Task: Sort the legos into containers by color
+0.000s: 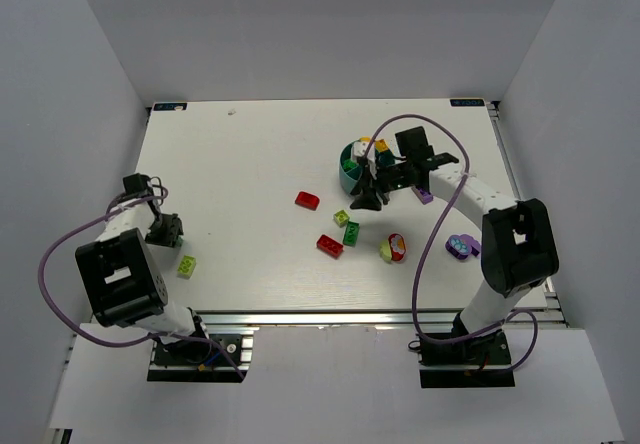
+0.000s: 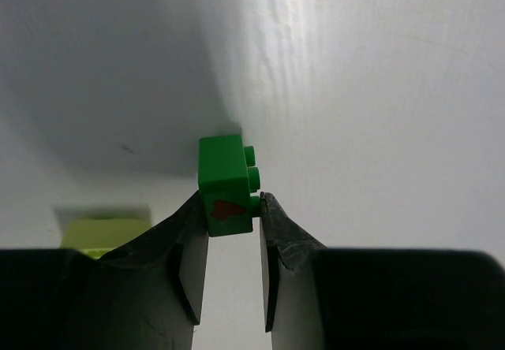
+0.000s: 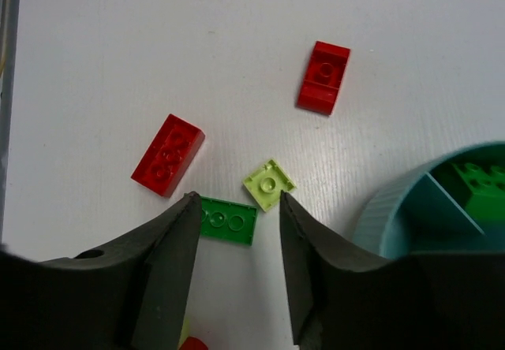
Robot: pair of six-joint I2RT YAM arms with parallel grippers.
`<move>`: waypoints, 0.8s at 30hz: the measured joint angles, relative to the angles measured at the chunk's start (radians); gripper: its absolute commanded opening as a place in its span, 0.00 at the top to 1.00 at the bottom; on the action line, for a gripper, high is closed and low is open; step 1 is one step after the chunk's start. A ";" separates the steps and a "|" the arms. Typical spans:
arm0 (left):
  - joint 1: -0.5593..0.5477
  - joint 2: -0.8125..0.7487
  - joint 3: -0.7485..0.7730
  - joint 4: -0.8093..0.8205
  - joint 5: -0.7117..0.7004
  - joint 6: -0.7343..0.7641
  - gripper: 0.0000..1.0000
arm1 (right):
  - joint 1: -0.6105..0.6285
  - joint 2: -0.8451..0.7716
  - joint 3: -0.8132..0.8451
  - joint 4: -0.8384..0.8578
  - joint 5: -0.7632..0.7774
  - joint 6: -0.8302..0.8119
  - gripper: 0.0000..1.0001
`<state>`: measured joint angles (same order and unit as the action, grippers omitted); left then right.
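Observation:
In the left wrist view my left gripper (image 2: pixel 230 200) is shut on a green lego (image 2: pixel 225 173), pinched at the fingertips just over the white table. Beside it lies a lime lego (image 2: pixel 102 232). From above, that gripper (image 1: pixel 165 229) sits at the far left and hides the green brick, with the lime lego (image 1: pixel 186 265) close by. My right gripper (image 3: pixel 237 198) hangs open over a flat green lego (image 3: pixel 233 221) and a small lime lego (image 3: pixel 269 184). Two red legos (image 3: pixel 167 154) (image 3: pixel 323 76) lie beyond. The teal bowl (image 3: pixel 394 216) is at the right, with a green lego (image 3: pixel 481 188) in one wedge.
A red-and-lime piece (image 1: pixel 393 247) and a purple lego (image 1: pixel 461 246) lie near the right arm, and another purple lego (image 1: pixel 423 195) sits under its wrist. The right arm partly covers the bowl (image 1: pixel 346 167). Grey walls enclose the table, and a metal rail (image 1: pixel 380 316) runs along its near edge.

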<state>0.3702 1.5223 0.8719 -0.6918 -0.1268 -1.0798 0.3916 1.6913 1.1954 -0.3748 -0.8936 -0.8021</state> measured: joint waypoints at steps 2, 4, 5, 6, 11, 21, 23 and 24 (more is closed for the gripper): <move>-0.002 -0.028 0.000 0.018 0.042 0.014 1.00 | -0.027 -0.007 0.006 0.013 -0.011 0.039 0.59; -0.014 -0.068 0.001 0.045 0.092 0.037 1.00 | -0.067 -0.021 0.011 0.039 -0.030 0.091 0.74; -0.027 -0.085 0.002 0.060 0.117 0.047 1.00 | -0.085 -0.029 0.014 0.056 -0.037 0.120 0.82; -0.045 -0.101 0.005 0.081 0.148 0.058 1.00 | -0.104 -0.036 0.016 0.076 -0.044 0.149 0.91; -0.231 -0.121 0.043 0.224 0.274 0.096 1.00 | -0.166 -0.068 0.021 0.181 -0.048 0.308 1.00; -0.599 -0.023 0.211 0.576 0.462 0.192 1.00 | -0.214 -0.097 0.017 0.332 0.010 0.602 1.00; -0.646 0.030 0.259 0.629 0.494 0.227 0.99 | -0.237 -0.097 0.016 0.342 0.013 0.642 1.00; -0.668 0.062 0.289 0.650 0.508 0.250 0.97 | -0.246 -0.097 0.016 0.347 0.015 0.656 1.00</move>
<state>-0.2977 1.5845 1.1606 -0.0422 0.3813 -0.8299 0.1459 1.5940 1.2110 -0.0277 -0.8787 -0.1463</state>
